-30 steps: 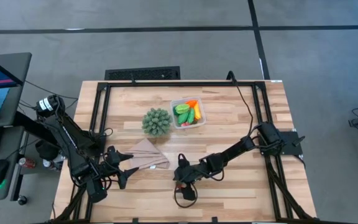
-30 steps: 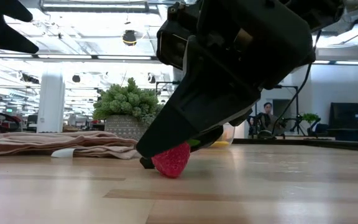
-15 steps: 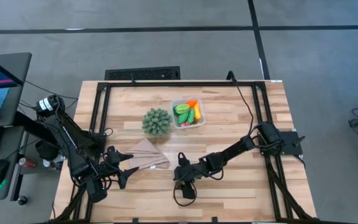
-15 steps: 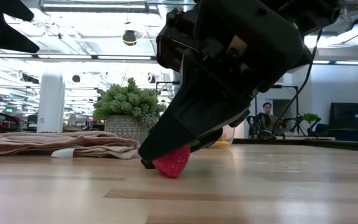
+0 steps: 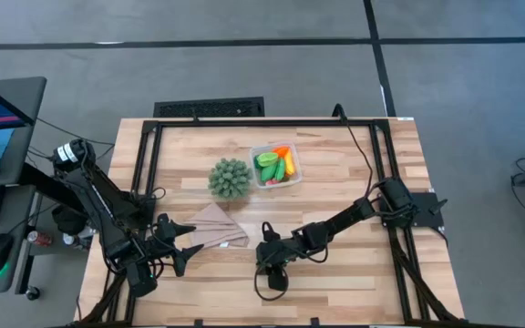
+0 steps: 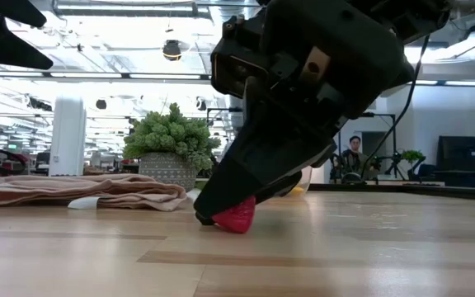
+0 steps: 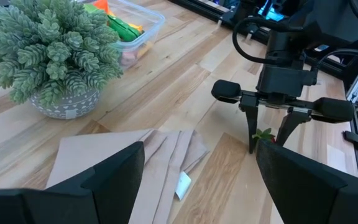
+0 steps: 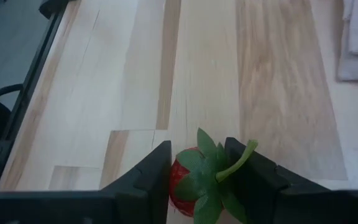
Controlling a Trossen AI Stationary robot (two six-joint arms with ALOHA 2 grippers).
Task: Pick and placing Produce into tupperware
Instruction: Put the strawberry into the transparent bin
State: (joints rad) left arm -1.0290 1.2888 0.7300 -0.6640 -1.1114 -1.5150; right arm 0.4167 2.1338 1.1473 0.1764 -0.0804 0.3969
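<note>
Strawberry [image 8: 194, 180] was seen on the bare wood at the table's front middle, well apart from the tupperware [image 5: 276, 167], where other produce already lay. It sat directly between the right gripper's [image 8: 197, 168] fingers, both pads closed onto its sides; lift not yet judged started. Leafy stem end pointed up and slightly away from the wrist, long axis near vertical. Left gripper [image 5: 179, 248] was parked open by the cloth [image 5: 210, 230], farther off.
</note>
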